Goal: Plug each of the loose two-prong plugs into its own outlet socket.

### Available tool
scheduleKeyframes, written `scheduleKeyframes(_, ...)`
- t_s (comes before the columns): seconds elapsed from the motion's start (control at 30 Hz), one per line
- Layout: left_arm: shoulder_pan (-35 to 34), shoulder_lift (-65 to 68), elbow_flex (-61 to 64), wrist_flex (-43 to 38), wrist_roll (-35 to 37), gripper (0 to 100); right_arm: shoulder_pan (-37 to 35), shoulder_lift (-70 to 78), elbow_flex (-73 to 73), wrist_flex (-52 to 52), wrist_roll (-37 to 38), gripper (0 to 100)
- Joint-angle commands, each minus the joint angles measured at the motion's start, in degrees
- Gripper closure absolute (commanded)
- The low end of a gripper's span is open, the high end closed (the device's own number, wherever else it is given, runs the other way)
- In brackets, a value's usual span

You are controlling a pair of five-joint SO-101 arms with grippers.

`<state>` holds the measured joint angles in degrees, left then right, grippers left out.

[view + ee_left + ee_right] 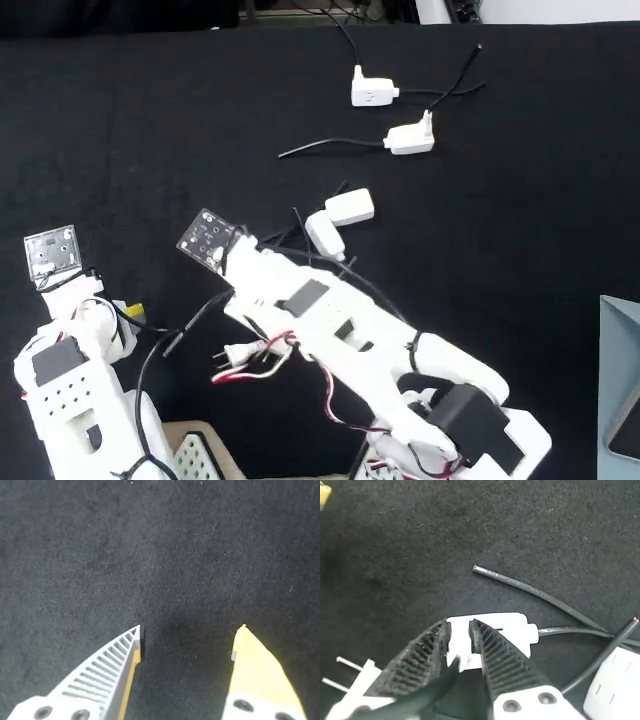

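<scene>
A loose white two-prong plug (240, 352) lies beside my right arm (330, 310), prongs pointing left. In the right wrist view this plug (357, 682) sits just outside one black finger. My right gripper (459, 625) is shut above the end of a white corded block (505, 630), whose cord runs off sideways. A white socket (615, 690) with slots lies close by. Two white pieces (350, 207) (325, 235) lie just beyond the right arm. My left gripper (192, 627) stands open over bare black cloth at the near left (128, 312).
Two more white corded pieces (372, 92) (410, 138) lie at the far side, with a loose black cable (320, 147) beside them. A grey-blue container edge (620, 380) stands at the right. A perforated beige base (200, 455) sits at the near edge.
</scene>
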<state>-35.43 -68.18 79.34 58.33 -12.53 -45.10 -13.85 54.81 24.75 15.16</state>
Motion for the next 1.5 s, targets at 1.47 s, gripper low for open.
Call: scheduleKeyframes(1.47, 0.0, -0.7, -0.2, -0.9, 0.0, 70, 8.2, -43.6, -1.2, 32.5, -6.7, 92.3)
